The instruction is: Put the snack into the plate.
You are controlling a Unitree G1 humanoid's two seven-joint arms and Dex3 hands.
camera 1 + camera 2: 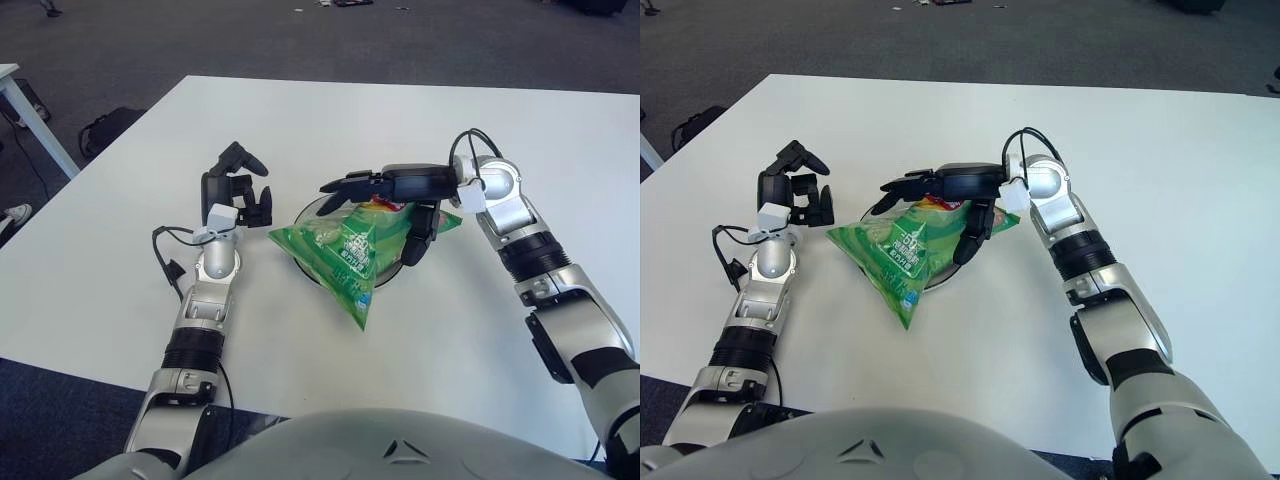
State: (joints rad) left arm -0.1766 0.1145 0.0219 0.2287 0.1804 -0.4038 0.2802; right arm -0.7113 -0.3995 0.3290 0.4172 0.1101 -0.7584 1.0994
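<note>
A green snack bag lies across a clear plate in the middle of the white table, its pointed end hanging over the plate's near rim. My right hand is just above the bag, fingers stretched out to the left over it and the thumb pointing down at the bag's right side; it grips nothing. My left hand is held up just left of the plate, fingers loosely bent and empty, a small gap from the bag's left corner.
The white table stretches far back and to the right. Its left edge runs diagonally past my left arm. A dark bag lies on the floor to the left, near a white table leg.
</note>
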